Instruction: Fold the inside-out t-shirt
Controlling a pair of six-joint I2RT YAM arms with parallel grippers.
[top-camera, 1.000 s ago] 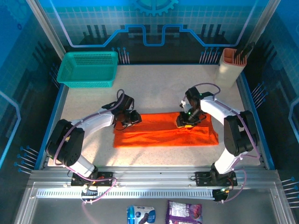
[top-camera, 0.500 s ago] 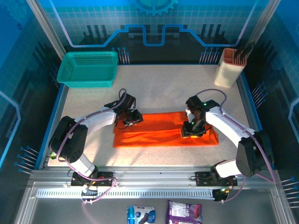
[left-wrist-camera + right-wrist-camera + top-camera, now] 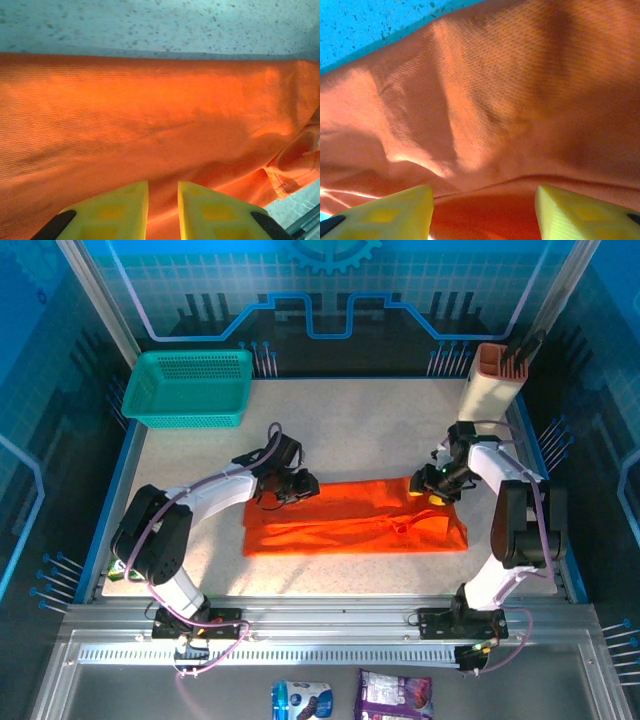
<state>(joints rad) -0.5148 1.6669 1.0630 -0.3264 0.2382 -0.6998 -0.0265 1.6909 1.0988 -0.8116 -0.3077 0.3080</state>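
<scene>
Teal basket point(image 3: 185, 418) back-L, beige holder point(image 3: 490, 395) back-R block corners; table point(image 3: 350, 430) beyond t-shirt point(image 3: 340, 530) free.

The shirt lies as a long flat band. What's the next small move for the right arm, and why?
Probably lower the right gripper and close it on the right end of the t-shirt. Its jaws stand open just above the cloth there, and the band lies flat, ready to be folded leftward.
</scene>
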